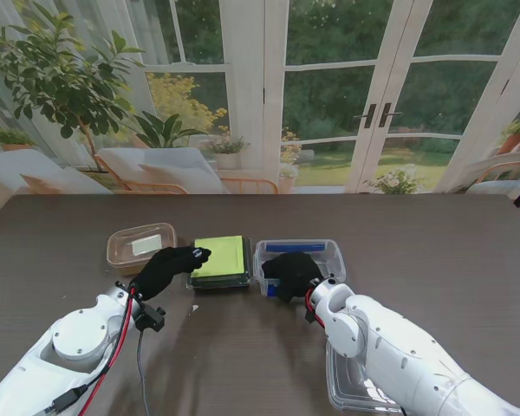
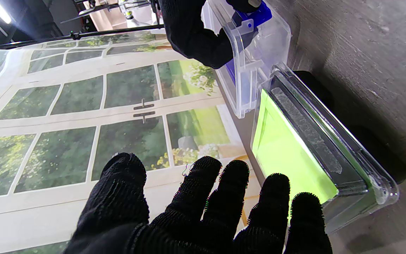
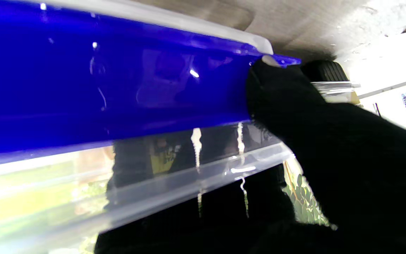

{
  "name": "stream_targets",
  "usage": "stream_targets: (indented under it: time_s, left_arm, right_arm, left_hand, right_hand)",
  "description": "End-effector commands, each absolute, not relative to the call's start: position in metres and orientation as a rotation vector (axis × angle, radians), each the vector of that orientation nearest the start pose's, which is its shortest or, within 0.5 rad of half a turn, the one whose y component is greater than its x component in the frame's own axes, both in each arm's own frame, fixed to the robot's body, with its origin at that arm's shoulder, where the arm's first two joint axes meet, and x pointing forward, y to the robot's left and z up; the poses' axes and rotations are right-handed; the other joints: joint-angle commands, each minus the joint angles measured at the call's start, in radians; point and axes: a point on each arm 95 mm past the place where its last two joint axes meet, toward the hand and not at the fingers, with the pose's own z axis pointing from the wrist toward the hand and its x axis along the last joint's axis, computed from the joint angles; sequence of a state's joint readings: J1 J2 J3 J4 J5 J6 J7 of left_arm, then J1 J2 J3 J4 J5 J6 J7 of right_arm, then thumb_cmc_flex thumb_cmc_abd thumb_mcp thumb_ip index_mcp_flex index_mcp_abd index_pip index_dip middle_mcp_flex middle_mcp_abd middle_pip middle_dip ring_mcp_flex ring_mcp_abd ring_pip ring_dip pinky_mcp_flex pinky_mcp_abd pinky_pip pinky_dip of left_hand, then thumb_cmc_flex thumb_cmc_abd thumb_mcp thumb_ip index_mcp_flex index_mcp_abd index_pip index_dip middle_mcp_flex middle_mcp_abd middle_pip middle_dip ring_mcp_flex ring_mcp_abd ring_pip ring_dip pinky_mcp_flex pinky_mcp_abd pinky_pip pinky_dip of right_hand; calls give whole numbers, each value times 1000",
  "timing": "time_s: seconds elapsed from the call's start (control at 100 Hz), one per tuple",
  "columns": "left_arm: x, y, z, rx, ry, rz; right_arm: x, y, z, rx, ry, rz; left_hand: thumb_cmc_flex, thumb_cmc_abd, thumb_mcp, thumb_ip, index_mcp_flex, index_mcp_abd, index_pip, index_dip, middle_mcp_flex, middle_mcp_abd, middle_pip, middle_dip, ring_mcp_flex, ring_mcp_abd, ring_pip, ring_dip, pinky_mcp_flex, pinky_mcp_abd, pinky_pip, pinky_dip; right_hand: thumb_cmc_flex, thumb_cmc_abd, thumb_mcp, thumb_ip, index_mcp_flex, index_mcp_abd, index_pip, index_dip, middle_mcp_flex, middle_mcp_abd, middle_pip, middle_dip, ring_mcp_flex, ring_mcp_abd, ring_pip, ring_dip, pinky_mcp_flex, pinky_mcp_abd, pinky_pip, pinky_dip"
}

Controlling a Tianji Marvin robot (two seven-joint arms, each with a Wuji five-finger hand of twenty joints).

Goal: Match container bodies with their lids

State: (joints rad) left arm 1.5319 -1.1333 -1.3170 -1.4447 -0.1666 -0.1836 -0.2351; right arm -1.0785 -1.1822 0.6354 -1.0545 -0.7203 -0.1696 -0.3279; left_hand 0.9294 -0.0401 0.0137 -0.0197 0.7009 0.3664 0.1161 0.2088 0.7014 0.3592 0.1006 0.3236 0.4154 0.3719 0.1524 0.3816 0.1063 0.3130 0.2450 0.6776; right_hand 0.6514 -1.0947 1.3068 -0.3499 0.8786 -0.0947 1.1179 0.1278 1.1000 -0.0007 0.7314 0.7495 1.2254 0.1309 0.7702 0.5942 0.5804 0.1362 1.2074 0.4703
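On the dark wooden table (image 1: 433, 260), the clear bin with blue latches (image 1: 316, 256) sits right of centre; the right hand (image 1: 290, 276) grips its near wall, fingers curled over the rim. Just beside it on the left lies the green-lidded container (image 1: 220, 261), with the left hand (image 1: 166, 269) spread open, its fingertips (image 2: 275, 187) at its left edge, holding nothing.

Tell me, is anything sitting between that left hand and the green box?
Nothing visible. The left hand is open, its fingers spread right at the near-left edge of the green box, with a brown clear container just to their left. The right hand is busy on the blue-clipped box.
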Motion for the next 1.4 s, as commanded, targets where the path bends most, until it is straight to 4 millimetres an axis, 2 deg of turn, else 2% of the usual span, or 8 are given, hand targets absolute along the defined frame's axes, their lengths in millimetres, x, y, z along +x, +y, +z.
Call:
stream_targets:
  time_s: [0.0, 0.3, 0.35, 0.44, 0.75, 0.91, 1.18, 1.39]
  left_arm:
    - [415, 28, -341, -2253, 861, -2233]
    - [415, 29, -342, -2255, 867, -2233]
    - [415, 29, -342, -2256, 867, -2233]
    - [415, 29, -342, -2257, 867, -2232]
    - [416, 28, -343, -2263, 880, -2234]
    - [417, 27, -344, -2264, 887, -2237]
    - [416, 25, -342, -2243, 896, -2256]
    - [416, 25, -343, -2237, 898, -2265]
  right_arm:
    - [466, 97, -375, 1089, 1671, 1751]
    - [467, 98, -376, 1081, 1699, 1726]
    - [467, 97, -377, 1084, 1706, 1720]
    - [467, 97, -377, 1082, 1717, 1709]
    - [467, 90, -373, 1067, 1726, 1672]
    - [463, 83, -363, 1070, 1695, 1702]
    - [438, 51, -332, 1167, 1615, 1735]
    - [399, 5, -318, 1310, 1567, 1666]
  left_hand:
    - [-18, 28, -27, 15, 9, -28, -2, 6, 23, -8, 1, 10, -8, 0, -19, -6, -14, -40, -26, -6]
    - [-19, 29, -27, 15, 10, -26, -2, 7, 23, -8, 1, 10, -9, 0, -20, -6, -15, -41, -26, -6]
    - [-19, 28, -28, 15, 11, -28, -1, 7, 24, -6, 1, 11, -7, 2, -19, -6, -14, -39, -26, -6]
    - [-18, 28, -27, 15, 12, -27, -1, 7, 24, -6, 1, 11, -8, 1, -19, -6, -15, -39, -26, -6]
    - [30, 6, -7, 18, 12, -25, -1, 8, 24, -5, 1, 10, -8, 1, -19, -6, -16, -41, -26, -7]
    - [31, 7, -9, 16, 12, -27, -1, 8, 24, -5, 1, 10, -10, 1, -20, -6, -16, -41, -26, -7]
    - [32, 9, -12, 15, 11, -28, -2, 7, 24, -5, 1, 10, -9, 1, -20, -6, -15, -41, -26, -6]
    - [33, 10, -13, 15, 13, -27, -1, 8, 23, -7, 1, 10, -8, 1, -19, -6, -15, -40, -25, -6]
  right_hand:
    - [29, 6, 55, 0, -31, -31, -30, 33, -41, 13, -1, -9, -21, -44, -12, 13, 101, -38, -17, -11]
    - [-37, 2, 57, 28, -74, 20, -170, 104, -152, 19, 21, -59, -94, -71, -48, -3, 43, -51, -43, -52]
    - [-56, 9, 60, 62, -87, 35, -215, 182, -178, 20, 31, -75, -109, -73, -55, -9, 29, -50, -47, -67]
    - [-103, 24, 65, 162, -125, 39, -251, 213, -231, 22, 29, -102, -156, -71, -66, -15, -11, -41, -61, -74]
    - [-159, 22, 56, 162, -192, 43, -286, 209, -306, 23, 10, -132, -251, -41, -102, -44, -97, -8, -92, -85]
    - [-261, 27, 26, 152, -280, 51, -355, 177, -364, 47, -81, -223, -337, 5, -229, -123, -176, 49, -146, -96]
    - [-392, 324, -145, 188, -398, 81, -421, 132, -453, 79, -155, -299, -459, 60, -384, -202, -291, 123, -243, -101]
    - [-412, 484, -222, 231, -309, 99, -392, 173, -358, 93, -133, -284, -400, 81, -348, -187, -223, 139, -200, -61]
